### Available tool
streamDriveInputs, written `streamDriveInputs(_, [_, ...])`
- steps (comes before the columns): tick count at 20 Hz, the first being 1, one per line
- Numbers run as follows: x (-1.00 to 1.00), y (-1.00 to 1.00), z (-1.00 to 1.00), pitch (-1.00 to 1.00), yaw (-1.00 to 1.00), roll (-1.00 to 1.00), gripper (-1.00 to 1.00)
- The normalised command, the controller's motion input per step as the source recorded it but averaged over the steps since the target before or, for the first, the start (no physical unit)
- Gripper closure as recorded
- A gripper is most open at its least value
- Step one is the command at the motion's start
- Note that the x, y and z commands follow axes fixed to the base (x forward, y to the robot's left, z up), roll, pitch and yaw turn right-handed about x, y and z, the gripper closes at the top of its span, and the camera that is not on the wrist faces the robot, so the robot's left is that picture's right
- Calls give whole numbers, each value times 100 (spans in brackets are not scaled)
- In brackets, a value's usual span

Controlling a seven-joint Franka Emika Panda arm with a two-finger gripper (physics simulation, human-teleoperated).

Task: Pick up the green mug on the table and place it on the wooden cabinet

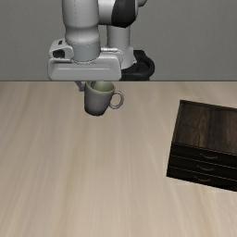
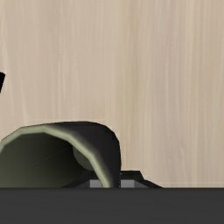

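The green mug (image 1: 99, 99) hangs above the light wooden table (image 1: 83, 176), tilted a little, its handle toward the exterior view's right. My gripper (image 1: 91, 86) is shut on its rim from above. In the wrist view the mug's open mouth and pale-green rim (image 2: 74, 144) lie right against my fingertips (image 2: 98, 185), with bare table planks (image 2: 140, 70) beyond. The dark wooden cabinet (image 1: 207, 141) with its stacked drawers stands at the exterior view's right, well apart from the mug.
The table stretches wide and bare at the exterior view's left and front. The robot's base (image 1: 139, 65) stands behind the gripper at the table's far edge. A dark corner (image 2: 3, 80) shows at the wrist view's edge.
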Motion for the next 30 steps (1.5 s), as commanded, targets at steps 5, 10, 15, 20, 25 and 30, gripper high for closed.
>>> streamDriveInputs(5, [0, 20, 80, 0, 0, 0, 100])
streamDriveInputs(10, [0, 100, 0, 0, 0, 0, 100])
streamDriveInputs(15, [0, 100, 0, 0, 0, 0, 100])
streamDriveInputs(20, [0, 100, 0, 0, 0, 0, 100])
streamDriveInputs(25, [0, 100, 0, 0, 0, 0, 100])
streamDriveInputs(30, [0, 100, 0, 0, 0, 0, 100])
